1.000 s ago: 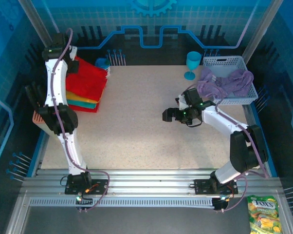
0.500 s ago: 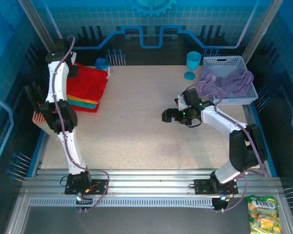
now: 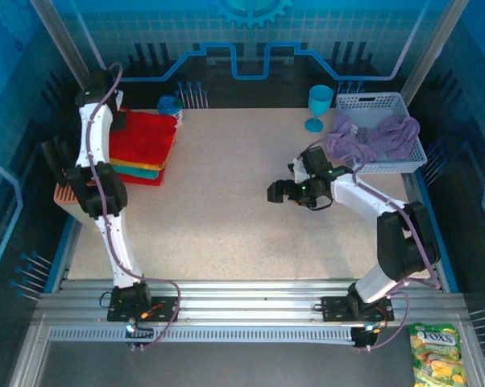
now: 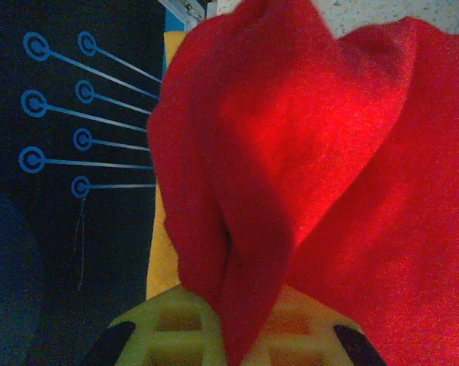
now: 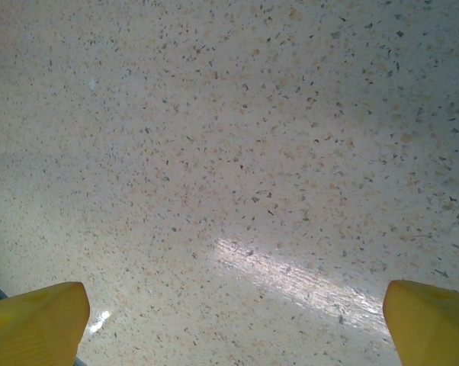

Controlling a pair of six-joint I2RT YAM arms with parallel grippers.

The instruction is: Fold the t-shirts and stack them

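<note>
At the far left of the speckled beige table, the bright red soft cloth t-shirt lies on top of a pile of folded shirts. The left gripper sits at the pile's far left corner, its yellow fingers pinched tight on a fold of the red cloth. The right gripper hovers right of centre over bare table, spread wide, holding nothing. The lavender cloth t-shirt lies crumpled over the near rim of the white lattice plastic basket, far right.

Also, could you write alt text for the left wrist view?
The left gripper is shut on a bunched fold of the bright red t-shirt. A strip of mustard-yellow shirt shows beside it, then a dark panel with blue markings.
</note>
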